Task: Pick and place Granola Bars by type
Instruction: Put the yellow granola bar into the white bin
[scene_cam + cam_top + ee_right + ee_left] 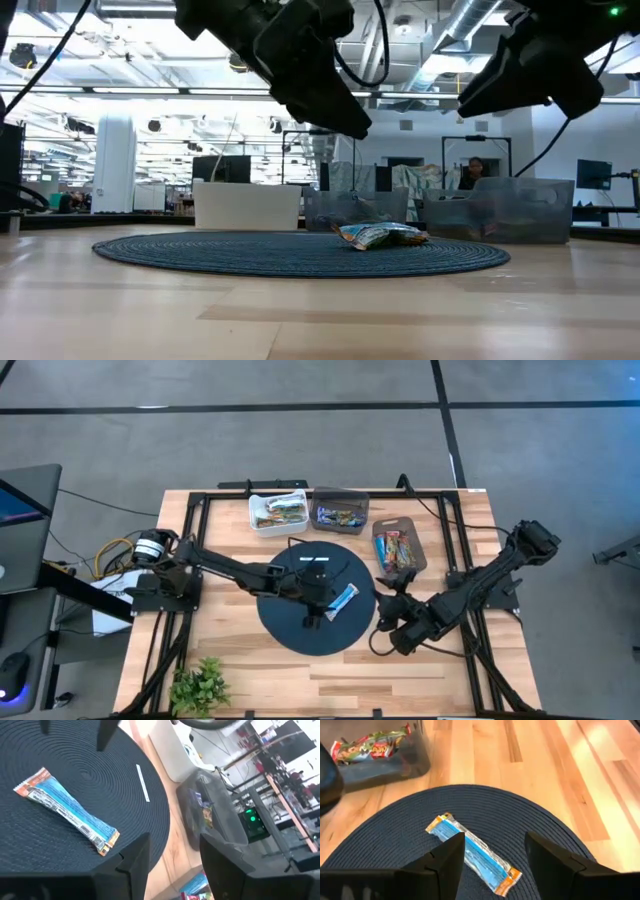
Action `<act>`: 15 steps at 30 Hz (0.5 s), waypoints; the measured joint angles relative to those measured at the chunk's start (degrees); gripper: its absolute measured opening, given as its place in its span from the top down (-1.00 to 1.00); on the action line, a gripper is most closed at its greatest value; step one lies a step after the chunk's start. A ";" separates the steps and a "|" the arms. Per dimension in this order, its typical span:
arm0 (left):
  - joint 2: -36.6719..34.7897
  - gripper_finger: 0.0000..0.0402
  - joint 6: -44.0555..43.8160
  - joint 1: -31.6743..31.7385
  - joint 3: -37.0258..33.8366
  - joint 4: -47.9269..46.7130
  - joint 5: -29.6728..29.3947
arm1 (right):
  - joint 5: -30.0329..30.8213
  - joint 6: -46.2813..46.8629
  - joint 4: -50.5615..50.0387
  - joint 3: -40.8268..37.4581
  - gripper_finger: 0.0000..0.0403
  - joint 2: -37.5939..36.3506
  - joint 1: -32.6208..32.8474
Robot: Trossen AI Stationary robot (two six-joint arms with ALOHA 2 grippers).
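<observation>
The left gripper point(492, 862) hovers with jaws wide and empty above the round dark-blue woven mat point(290, 630). Just ahead, on the mat, lies the blue foil-wrapped granola bar with orange ends point(472, 854), its long axis slanted across the jaw gap. The right gripper point(172, 862), open too, waits off the mat's edge, farther away.

You look straight down at the worktop point(330, 670); low camera faces level; both wrist cameras closely share the round mat point(530, 815).

Bright, even overhead light; ceiling lamps point(150, 45) flare, glare streaks the table point(600, 780), and the near arms look perhaps blurred.
</observation>
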 joint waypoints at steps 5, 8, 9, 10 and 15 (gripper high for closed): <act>2.08 0.00 0.62 0.48 0.20 3.41 2.39 | -0.13 -2.41 2.18 0.00 0.22 0.00 -0.24; 6.02 0.00 2.16 0.49 0.58 6.58 3.44 | -0.18 -2.84 2.34 0.00 0.23 0.00 -0.24; 7.20 0.00 2.50 0.59 0.68 6.40 3.40 | -0.24 -2.88 2.38 0.00 0.24 0.00 -0.24; 8.26 0.00 2.62 0.70 1.18 6.35 3.27 | -0.22 -2.92 2.51 0.01 0.24 -0.02 -0.24; 10.36 0.00 0.99 1.76 2.54 6.32 2.86 | -0.29 -2.89 2.22 0.00 0.27 -0.02 -0.20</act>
